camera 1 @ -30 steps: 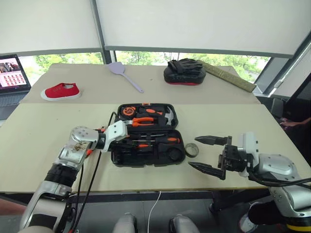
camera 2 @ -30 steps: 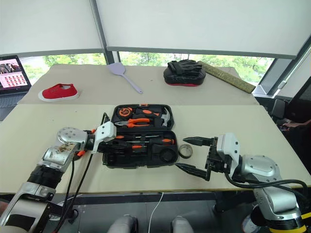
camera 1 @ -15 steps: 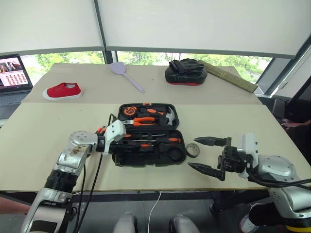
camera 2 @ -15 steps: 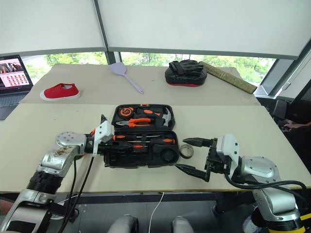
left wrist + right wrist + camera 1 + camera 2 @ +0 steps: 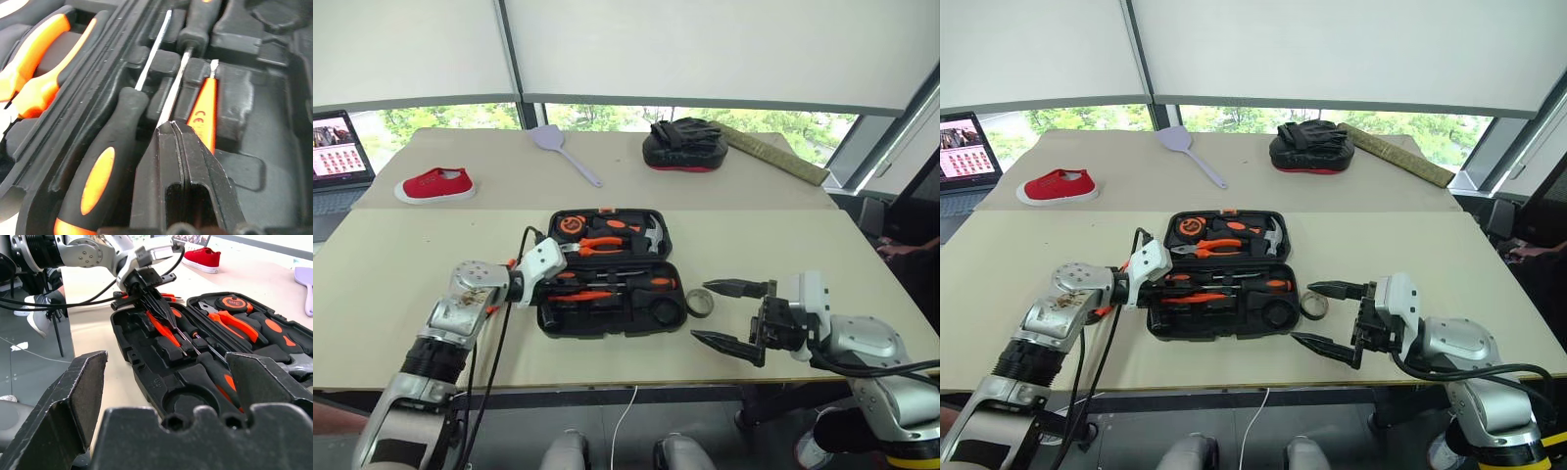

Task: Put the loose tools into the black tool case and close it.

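Note:
The black tool case (image 5: 544, 321) lies open in the middle of the table, with pliers, a hammer and a tape measure in its far half. My left gripper (image 5: 564, 284) is shut, its tips low over the near half's left end. Right beside the tips (image 5: 168, 126) lie a slim orange screwdriver (image 5: 204, 108) and a black-and-orange-handled one (image 5: 102, 169) in their slots. A small dark tape ring (image 5: 699, 303) sits on the table just right of the case. My right gripper (image 5: 1301, 312) hovers open by the ring, pointing at the case.
On the far table lie a red shoe (image 5: 435, 184), a lilac spatula (image 5: 563, 147), a black-and-red mitt (image 5: 683, 145) and a long olive board (image 5: 773, 152). A laptop (image 5: 337, 147) stands at the far left. The table's front edge runs just below both grippers.
My left gripper has turned a little over the case, and more of the slim orange screwdriver shows in the near half. The right gripper has stayed put and open.

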{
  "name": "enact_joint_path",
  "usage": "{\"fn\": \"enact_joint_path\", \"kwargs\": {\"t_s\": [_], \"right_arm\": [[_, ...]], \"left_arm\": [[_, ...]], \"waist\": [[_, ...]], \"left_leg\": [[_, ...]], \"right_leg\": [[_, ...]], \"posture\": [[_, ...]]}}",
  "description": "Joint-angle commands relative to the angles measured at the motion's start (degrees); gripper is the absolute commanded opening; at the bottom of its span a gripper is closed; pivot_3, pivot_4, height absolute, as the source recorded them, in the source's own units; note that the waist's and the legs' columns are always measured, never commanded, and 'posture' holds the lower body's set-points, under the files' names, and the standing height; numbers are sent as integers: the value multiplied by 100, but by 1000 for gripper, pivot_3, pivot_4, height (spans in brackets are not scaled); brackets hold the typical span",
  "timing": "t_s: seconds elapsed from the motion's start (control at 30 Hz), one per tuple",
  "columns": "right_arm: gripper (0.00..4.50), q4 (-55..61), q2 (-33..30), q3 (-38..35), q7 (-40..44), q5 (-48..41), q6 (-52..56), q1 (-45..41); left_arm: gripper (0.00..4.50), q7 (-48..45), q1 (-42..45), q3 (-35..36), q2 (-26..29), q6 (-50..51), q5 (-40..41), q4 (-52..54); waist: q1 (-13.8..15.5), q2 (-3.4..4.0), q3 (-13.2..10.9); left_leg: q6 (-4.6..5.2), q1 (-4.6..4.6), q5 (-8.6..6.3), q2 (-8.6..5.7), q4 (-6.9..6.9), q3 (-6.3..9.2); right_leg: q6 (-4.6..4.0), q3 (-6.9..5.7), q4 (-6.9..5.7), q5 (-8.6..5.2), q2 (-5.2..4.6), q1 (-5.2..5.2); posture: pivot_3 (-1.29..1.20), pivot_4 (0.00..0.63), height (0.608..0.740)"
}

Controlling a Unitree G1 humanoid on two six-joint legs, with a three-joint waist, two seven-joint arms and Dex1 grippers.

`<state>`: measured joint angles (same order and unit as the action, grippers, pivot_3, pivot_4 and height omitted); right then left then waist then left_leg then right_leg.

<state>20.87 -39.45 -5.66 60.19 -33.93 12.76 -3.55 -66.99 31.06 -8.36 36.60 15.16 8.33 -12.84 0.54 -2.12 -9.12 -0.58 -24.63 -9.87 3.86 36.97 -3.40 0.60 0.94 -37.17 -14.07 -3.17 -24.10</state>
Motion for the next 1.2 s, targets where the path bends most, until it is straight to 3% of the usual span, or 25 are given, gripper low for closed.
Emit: {"fn": "enact_joint_path", "kwargs": {"t_s": [0.03,0.33,0.5,0.6,0.7,0.93,1.03,1.2], "right_arm": [[4500,47,55,-137,20,0,-194,5],[4500,-58,112,-87,56,39,-269,-19],[4500,-146,143,-88,138,78,-379,-26],[4500,-370,255,-161,224,287,-941,-60],[4500,-544,385,-181,312,432,-1448,-74],[4500,-816,546,-165,579,282,-1925,50],[4500,-869,487,-101,773,277,-1961,86],[4500,-872,548,-83,741,181,-1837,38]], "left_arm": [[48,-57,-119,-50,30,-163,-16,60],[48,46,-201,-153,103,33,-167,-72],[48,97,-424,502,20,-561,406,151],[777,55,-928,1484,200,-532,1199,611],[1899,10,-1521,2246,458,-567,1606,795],[4407,813,-3188,4230,972,-461,1712,567],[4407,1198,-3819,4782,1222,-292,1478,-19],[4407,1013,-4282,5135,1546,-234,1559,-306]], "waist": [[5,0,0],[6,1,1],[-20,7,6],[-57,5,5],[-89,5,5],[-117,5,5],[-121,5,5],[-33,3,5]], "left_leg": [[0,0,0,0,0,0],[0,2,0,0,1,0],[0,10,0,1,1,0],[0,4,0,5,0,0],[0,1,0,8,-3,1],[-1,7,0,8,-9,-2],[-2,13,-1,9,-10,-3],[-26,24,-15,10,-15,-9]], "right_leg": [[0,0,0,0,0,0],[2,0,-1,-1,0,2],[4,1,-1,-2,0,6],[0,1,-3,0,2,-2],[-1,-1,-1,0,3,-5],[0,-3,2,-2,-6,-3],[-2,-7,2,-4,-13,-3],[-28,-19,5,-35,-31,-8]], "posture": [[0,150,740],[0,150,740],[0,150,740],[0,150,740],[0,150,740],[0,150,740],[0,150,740],[0,150,740]]}}
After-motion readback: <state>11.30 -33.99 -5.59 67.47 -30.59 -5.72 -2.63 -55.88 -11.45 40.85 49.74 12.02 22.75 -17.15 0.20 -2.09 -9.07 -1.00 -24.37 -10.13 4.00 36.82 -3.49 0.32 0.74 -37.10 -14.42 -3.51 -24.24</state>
